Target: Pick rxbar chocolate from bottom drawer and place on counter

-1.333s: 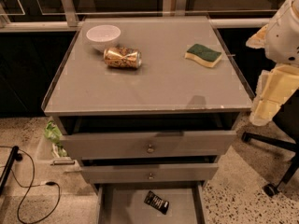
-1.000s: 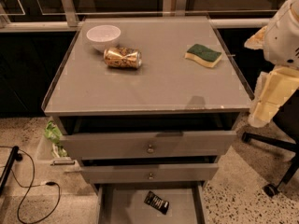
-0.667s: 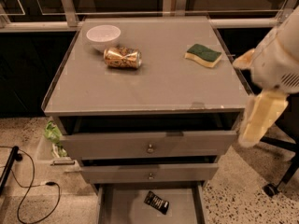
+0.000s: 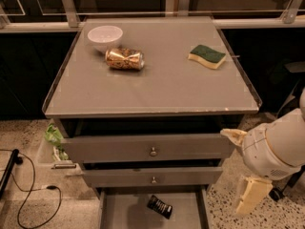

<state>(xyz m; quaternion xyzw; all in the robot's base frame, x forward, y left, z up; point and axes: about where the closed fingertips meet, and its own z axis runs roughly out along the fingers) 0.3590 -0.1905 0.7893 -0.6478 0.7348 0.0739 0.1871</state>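
The rxbar chocolate (image 4: 159, 206), a small black wrapper bar, lies tilted on the grey floor of the open bottom drawer (image 4: 124, 211) at the foot of the cabinet. The counter (image 4: 157, 87) is the large grey top above it. My gripper (image 4: 250, 197) hangs at the lower right, beside the cabinet at drawer height, to the right of the bar and apart from it. It holds nothing that I can see. The white rounded arm (image 4: 276, 144) sits just above it.
On the counter are a white bowl (image 4: 105, 36), a gold can (image 4: 125, 58) on its side and a green-yellow sponge (image 4: 207, 56). Two upper drawers (image 4: 152, 149) with round knobs stick out slightly. Black cables (image 4: 28, 194) and a green bag (image 4: 53, 138) lie at the left.
My arm has moved down from beside the counter's right edge to drawer height at the lower right. The bar, can, bowl and sponge have not moved.
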